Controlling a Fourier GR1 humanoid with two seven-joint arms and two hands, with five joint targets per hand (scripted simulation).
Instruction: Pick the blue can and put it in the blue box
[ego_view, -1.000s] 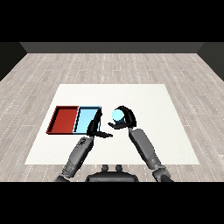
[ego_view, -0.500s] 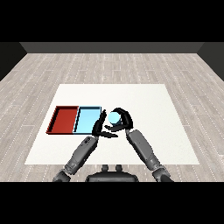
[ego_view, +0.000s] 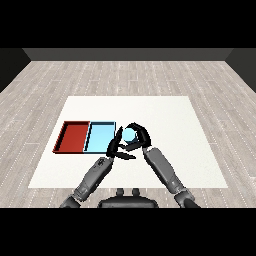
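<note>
The right robot hand (ego_view: 140, 136) curls round the blue can (ego_view: 130, 134), holding it just beside the blue tray's (ego_view: 100, 137) right edge. The left robot hand (ego_view: 117, 146), fingers straight, sits beside the can, over the desk (ego_view: 165, 115).

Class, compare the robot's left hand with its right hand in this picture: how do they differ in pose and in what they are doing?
The right hand is curled round the light blue can; the left hand holds nothing. The left hand's fingers are straight, pointing up beside the can; the right hand's fingers arch over it. The left hand lies nearer the light blue tray. Both hands are black, on grey forearms, and meet near the middle of the white table.
</note>
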